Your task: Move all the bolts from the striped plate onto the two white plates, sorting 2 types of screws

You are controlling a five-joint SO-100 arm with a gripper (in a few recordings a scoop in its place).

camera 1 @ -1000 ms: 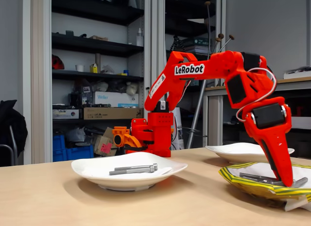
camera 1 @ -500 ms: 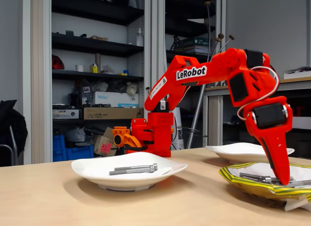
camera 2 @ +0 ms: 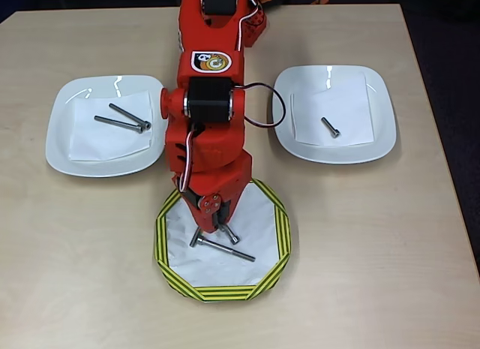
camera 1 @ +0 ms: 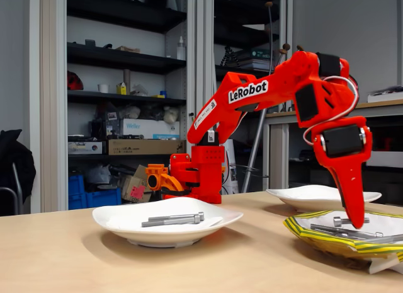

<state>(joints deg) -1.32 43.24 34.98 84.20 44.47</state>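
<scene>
The red pincer [camera 2: 222, 226] hangs tip-down over the striped plate [camera 2: 169, 218], and its fingers look pinched on a short bolt [camera 2: 231, 234] that sticks out from between the tips in the overhead view. In the fixed view the same short bolt [camera 1: 344, 221] sits at the pincer [camera 1: 356, 222] tip, just clear of the plate's white centre.

Right under the pincer, a little nearer the front rim of the striped plate [camera 1: 327, 241], a long bolt [camera 2: 222, 248] lies flat across the paper.

Further back on the counter [camera 2: 375, 251], one white plate [camera 2: 64, 142] sits off to the pincer's left in the overhead view and carries two long bolts [camera 2: 124, 119] lying close together, heads nearly touching. The other white plate [camera 2: 382, 131] sits off to the right and holds a single short bolt [camera 2: 330, 127] on a paper square.

In the fixed view, shelves [camera 1: 119, 60] with boxes stand well behind the arm.
</scene>
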